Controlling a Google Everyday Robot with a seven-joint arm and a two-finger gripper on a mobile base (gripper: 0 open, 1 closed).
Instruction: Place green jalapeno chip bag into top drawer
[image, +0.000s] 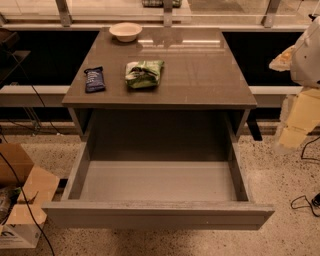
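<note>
Nearest is the top drawer (160, 215), one only. It stands open toward the camera, with its plain front panel running almost the full width of the table (200, 75). Its smooth grey floor is bare, and the back of the cavity under the tabletop is lost in shadow.

One green jalapeno chip bag (144, 74) lies crumpled on the tabletop, left of centre and near the front edge, so it is outside the drawer and above it. Its white and dark print cannot be read. One flat dark-blue packet (94, 79) lies to the left of the bag, near it but apart from it, close to the table's left edge. One pale bowl (125, 31) sits upright at the back of the table, well apart from both packets. What it holds, if anything, cannot be made out.

The gripper (296, 122) is at the right edge of the view, beside the table's right side and well apart from the bag. It shows only as pale, blocky cream shapes below a white arm segment, partly cut off by the frame. Whether it is open or closed cannot be told, and it holds nothing that can be seen.

One open cardboard box (22, 195) sits on the speckled floor at lower left, cut off by the frame, with a thin black cable crossing it. Another black cable (302, 202) loops on the floor at lower right.
</note>
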